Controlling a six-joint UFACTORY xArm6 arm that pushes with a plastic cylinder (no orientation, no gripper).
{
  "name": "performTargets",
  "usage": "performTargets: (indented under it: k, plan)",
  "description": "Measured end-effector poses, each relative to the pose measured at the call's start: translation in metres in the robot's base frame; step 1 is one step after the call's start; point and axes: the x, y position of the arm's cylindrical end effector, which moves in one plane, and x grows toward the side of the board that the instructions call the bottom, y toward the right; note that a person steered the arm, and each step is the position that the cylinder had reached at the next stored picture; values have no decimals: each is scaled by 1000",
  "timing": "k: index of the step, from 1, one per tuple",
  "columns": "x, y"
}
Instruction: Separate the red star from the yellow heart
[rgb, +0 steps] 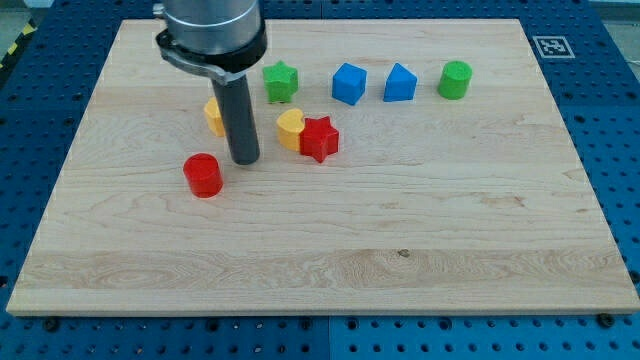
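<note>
My tip (245, 160) sits on the pale wooden table (420, 250), just left of the yellow heart block (289, 127), which touches the red star block (320, 138) on its right. No fingers here, just a bare rod. A yellow block (213, 115) hides partly behind the rod; a red cylinder (203, 175) sits lower left. Green star (281, 81), blue cube (349, 84), blue wedge-like block (399, 83) and green cylinder (455, 79) line the top. Wide bare board below and right.

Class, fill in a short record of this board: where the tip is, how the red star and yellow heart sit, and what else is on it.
tip: left of the heart, apart from it
red star: touching the heart's right side
yellow heart: between tip and star
red cylinder: lower left of tip
yellow block: partly hidden behind the rod
top row: green star, blue cube, blue block, green cylinder
</note>
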Motion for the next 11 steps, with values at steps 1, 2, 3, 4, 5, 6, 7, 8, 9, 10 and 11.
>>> performTargets:
  k: [1, 2, 3, 4, 5, 6, 7, 8, 9, 10, 11]
  plan:
    - [-1, 15]
    - [-4, 27]
    - [-10, 37]
    - [-10, 50]
    - [-10, 65]
    - [-10, 89]
    - [-10, 102]
    - [-3, 102]
    - [18, 102]
    - [20, 105]
    - [20, 112]
